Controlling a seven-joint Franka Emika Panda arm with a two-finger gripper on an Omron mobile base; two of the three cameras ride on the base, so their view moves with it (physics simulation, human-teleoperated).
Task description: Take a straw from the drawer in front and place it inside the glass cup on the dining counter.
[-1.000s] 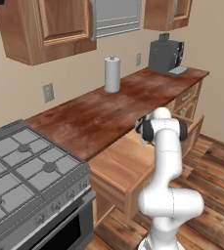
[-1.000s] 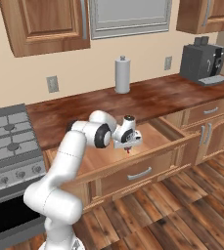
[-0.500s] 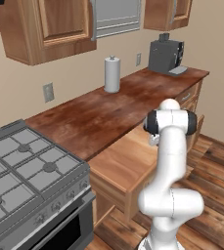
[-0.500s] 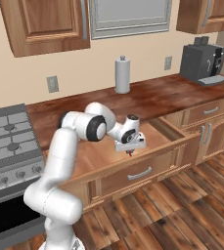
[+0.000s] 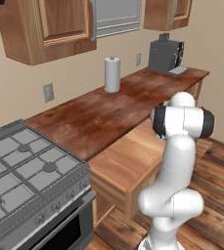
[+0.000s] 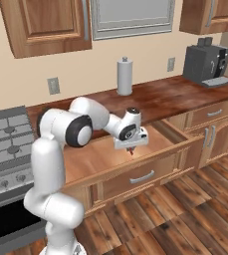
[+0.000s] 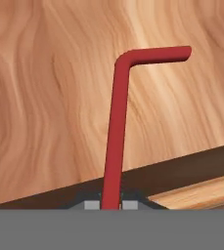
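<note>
My claw [image 6: 131, 148] is clamped on the thin red straw with the short bent end [image 7: 117, 128], gripping it at its lower end; the shaft runs out from between my fingertips and the bend points sideways at the far end. In the right base view the straw shows as a small red tip under the claw, above the floor of the wide shallow light-wood drawer [image 6: 150, 142], which stands open.

Risks from this state:
- Slip or rotation. The grip is on one end of a thin, smooth stick, so a fast swing could make the straw pivot or drop out.
- Snagging. The free length could catch on the drawer's front panel or on the edge of the glossy reddish-brown wood surface [image 6: 165, 97] if I travel sideways without enough height.
- Misalignment at the cup. If the straw pivots in the grip, its end will not enter a narrow opening cleanly.

Difference from half a second ago: the claw has stayed in about the same place above the drawer, and the elbow has swung outward; the straw remains held.
</note>
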